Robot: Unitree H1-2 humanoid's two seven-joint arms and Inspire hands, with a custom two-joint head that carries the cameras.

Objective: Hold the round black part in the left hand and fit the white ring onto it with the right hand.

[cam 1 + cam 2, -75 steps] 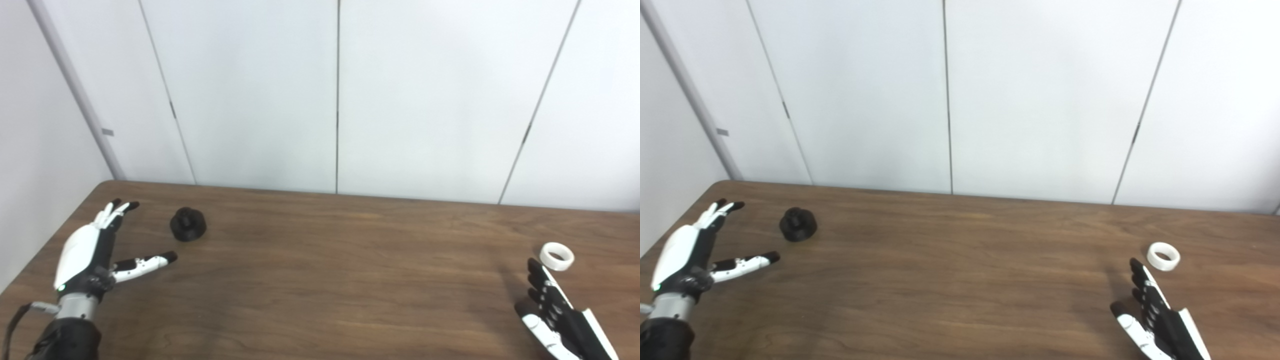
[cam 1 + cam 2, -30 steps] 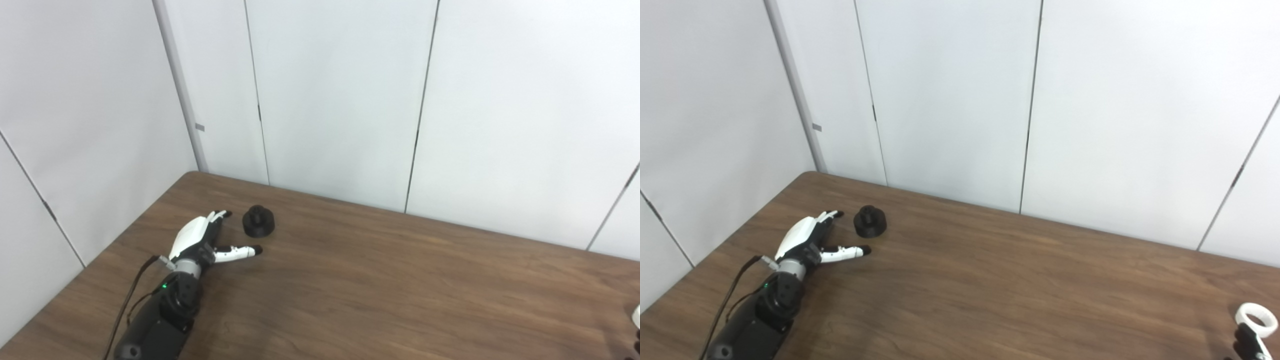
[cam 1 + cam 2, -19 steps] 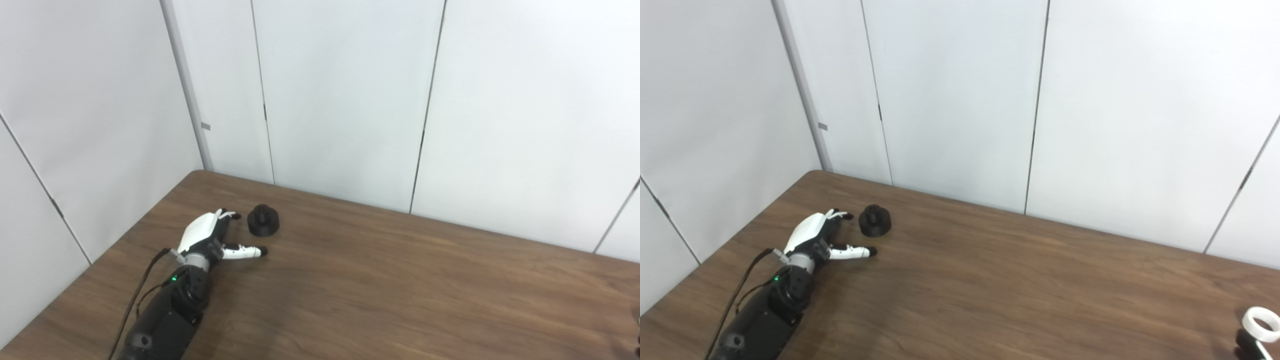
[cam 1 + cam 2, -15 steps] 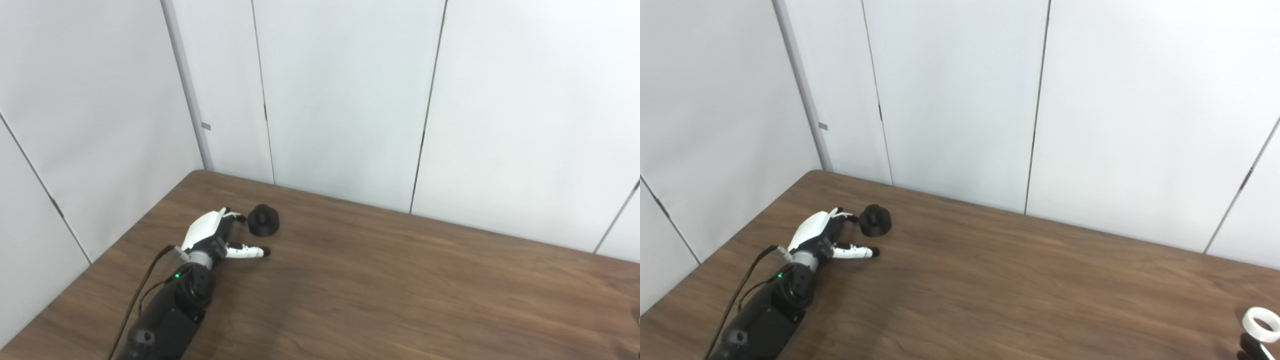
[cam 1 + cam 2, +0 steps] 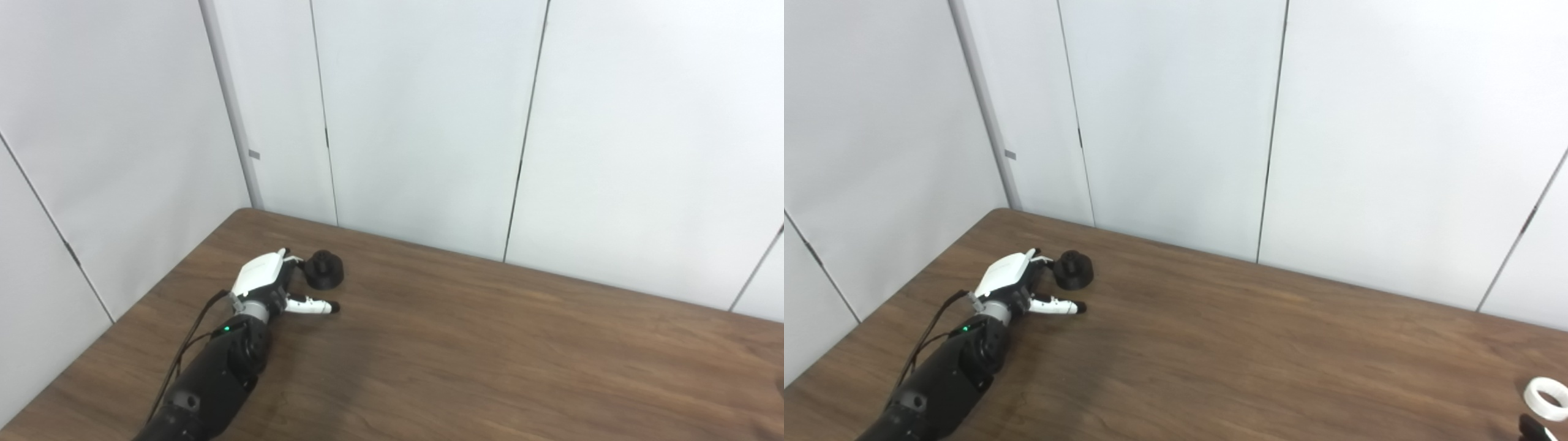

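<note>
**Left robot hand spread beside the black part; white ring at the far right edge**

Left eye view: A brown wood-grain counter is seen set against pale wall panels. The left robot hand is stretched over the counter near its far left corner, at the end of a black forearm on which a green light is lit. The fingers are held apart and nothing is gripped; the thumb is extended to the right along the counter. The round black part is seen standing on the counter just beyond the fingertips, so close that it cannot be told whether it is touched. The white ring and the right robot hand are cut off by the frame here.

Right eye view: The same scene is shown from slightly to the side. The white ring is seen lying flat on the counter at the lower right edge, well apart from the black part. Only a dark tip of the right robot hand is caught in the bottom right corner, just below the ring; whether it is spread or closed cannot be told.
</note>
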